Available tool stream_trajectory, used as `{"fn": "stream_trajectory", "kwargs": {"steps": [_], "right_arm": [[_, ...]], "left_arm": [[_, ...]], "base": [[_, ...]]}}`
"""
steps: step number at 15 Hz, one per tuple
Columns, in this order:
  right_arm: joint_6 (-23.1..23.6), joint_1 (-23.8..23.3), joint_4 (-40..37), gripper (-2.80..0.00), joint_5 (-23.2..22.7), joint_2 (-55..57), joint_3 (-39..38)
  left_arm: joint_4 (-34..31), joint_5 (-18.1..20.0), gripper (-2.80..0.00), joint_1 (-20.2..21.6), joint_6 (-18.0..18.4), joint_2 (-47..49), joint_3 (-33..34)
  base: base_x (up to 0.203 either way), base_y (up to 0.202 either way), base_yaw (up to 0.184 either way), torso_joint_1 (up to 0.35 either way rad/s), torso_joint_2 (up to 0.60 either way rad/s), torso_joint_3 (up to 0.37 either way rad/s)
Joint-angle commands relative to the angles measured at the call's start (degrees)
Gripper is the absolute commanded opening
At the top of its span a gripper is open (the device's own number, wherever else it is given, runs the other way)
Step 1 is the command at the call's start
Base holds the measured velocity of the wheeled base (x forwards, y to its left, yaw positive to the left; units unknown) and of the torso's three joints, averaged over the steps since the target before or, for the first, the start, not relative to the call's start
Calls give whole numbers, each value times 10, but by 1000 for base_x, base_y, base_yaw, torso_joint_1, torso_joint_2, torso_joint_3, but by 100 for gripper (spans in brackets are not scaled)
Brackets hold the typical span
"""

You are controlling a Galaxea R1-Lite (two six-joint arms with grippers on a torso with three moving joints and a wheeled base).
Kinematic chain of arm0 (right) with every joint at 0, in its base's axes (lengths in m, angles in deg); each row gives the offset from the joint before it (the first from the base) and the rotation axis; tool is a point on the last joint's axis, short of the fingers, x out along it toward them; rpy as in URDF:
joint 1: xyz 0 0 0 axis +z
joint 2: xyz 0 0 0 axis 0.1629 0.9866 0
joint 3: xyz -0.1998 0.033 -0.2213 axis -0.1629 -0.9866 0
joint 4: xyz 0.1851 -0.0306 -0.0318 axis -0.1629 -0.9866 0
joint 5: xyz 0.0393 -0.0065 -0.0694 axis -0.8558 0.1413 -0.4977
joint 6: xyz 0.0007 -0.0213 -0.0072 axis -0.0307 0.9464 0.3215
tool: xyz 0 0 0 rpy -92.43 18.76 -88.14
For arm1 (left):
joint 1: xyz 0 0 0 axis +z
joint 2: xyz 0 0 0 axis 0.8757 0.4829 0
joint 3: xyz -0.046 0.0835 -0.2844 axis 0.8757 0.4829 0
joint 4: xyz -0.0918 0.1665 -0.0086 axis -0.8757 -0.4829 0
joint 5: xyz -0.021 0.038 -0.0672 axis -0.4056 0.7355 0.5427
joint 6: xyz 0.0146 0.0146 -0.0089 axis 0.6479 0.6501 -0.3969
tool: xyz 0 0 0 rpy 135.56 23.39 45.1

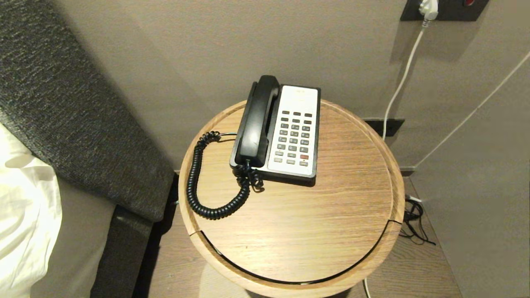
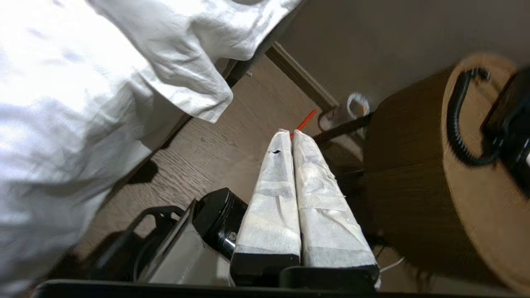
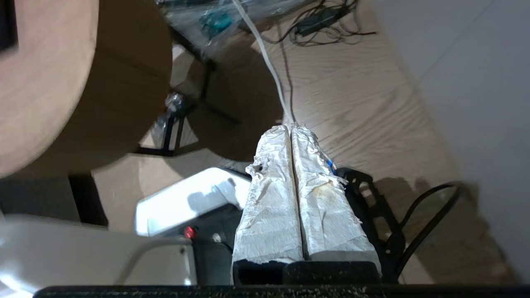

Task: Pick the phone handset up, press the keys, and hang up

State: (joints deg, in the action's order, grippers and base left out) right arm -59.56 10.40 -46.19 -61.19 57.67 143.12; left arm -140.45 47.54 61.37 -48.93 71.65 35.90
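The left gripper, its two fingers wrapped in white tape and pressed together with nothing between them, hangs low beside the table, above the brown wood-grain floor. The right gripper, wrapped in frayed white tape, is likewise closed on nothing and hangs over the floor on the table's other side. Neither arm shows in the head view.

The long, curved, glossy black plastic phone handset lies in its cradle along the left side of the black-and-white phone base. To its right, on the white faceplate, sits the grid of small dark grey rectangular keys with one red button near the lower right corner. A black coiled cord leaves the near end of the handset, loops out to the left over the tabletop and curls back toward the phone.

The phone stands on the far half of a round light-wood side table with a raised rim. Behind it rises a beige wall bearing a dark socket plate with a white plug, whose white cable trails down. Left of the table are a dark grey textured upholstered panel and white bedding; black cables lie tangled on the floor at the right.
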Motion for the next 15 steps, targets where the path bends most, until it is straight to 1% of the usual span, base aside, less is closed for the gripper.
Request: {"fn": "stream_trajectory", "kwargs": {"steps": [1,2,3,4,5,6,8,9,10,11,12,13,14,15], "right_arm": [[27,-4,3,-280,0,-80,-72],[40,-5,31,-280,-2,-86,-95],[46,-5,74,-280,-3,-87,-124],[53,-5,140,-280,-3,-88,-165],[63,-5,217,-280,-3,-88,-219],[74,-6,299,-280,-2,-89,-280],[96,-6,455,-280,-3,-89,-406],[110,-5,516,-280,-4,-89,-463],[122,-6,556,-280,-4,-89,-507],[133,-5,586,-280,-4,-89,-543],[156,-6,614,-280,-7,-89,-565],[196,-5,644,-280,-16,-89,-575],[221,-6,689,-280,-43,-89,-593],[230,-6,737,-280,-59,-90,-620]], "left_arm": [[30,32,-280,0,80,0,23],[77,56,-280,0,124,0,55],[130,71,-280,0,161,-1,94],[193,78,-280,0,195,-1,147],[270,82,-280,0,225,-1,209],[359,86,-280,0,252,-1,277],[526,90,-280,0,293,-1,412],[597,92,-280,0,319,0,464],[637,93,-280,0,344,-1,495],[642,96,-280,0,366,0,505],[619,98,-280,0,378,0,495],[580,98,-280,0,383,0,483],[547,100,-280,0,386,0,471],[513,106,-280,0,382,0,465]], "base": [[0,0,0,0,0,0],[0,0,0,0,0,0],[0,0,0,0,0,0],[0,0,0,0,0,0],[0,0,0,0,0,0],[0,0,0,0,0,0],[0,0,0,0,0,0],[0,0,0,0,0,0],[0,0,0,0,0,0],[0,0,0,0,0,0],[0,0,0,0,0,0],[0,0,0,0,0,0],[0,0,0,0,0,0],[0,0,0,0,0,0]]}}
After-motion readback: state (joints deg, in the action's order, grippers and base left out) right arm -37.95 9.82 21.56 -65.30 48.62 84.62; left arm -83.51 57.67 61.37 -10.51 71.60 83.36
